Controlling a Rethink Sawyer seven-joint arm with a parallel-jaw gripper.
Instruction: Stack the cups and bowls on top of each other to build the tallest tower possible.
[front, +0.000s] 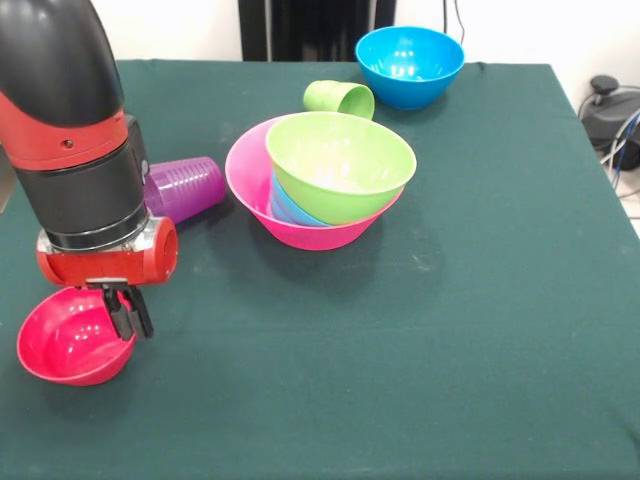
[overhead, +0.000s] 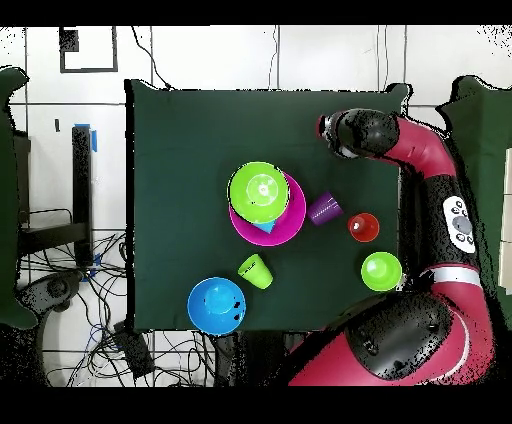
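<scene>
Overhead shows a small green bowl (overhead: 381, 270) at the tabletop (overhead: 180, 150) edge; the front cam misses it. The pink bowl (front: 250, 190) holds the tower mid-table. The hand (front: 130, 312), fingers nearly together, hangs at the red bowl's (front: 70, 345) right rim, gripping it.

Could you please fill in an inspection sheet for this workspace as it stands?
Surface: dark green cloth, flat, covers the table.
Job's things: pink bowl holds a light blue bowl and a green bowl; purple cup and green cup lie on their sides; blue bowl and red bowl stand apart; second green bowl and small red piece by the robot's base.
Clutter: nothing seen.
End effector: at the red bowl's rim; closed on it.
Cables: loose cables on the floor beside the table.
Surroundings: tiled floor.
</scene>
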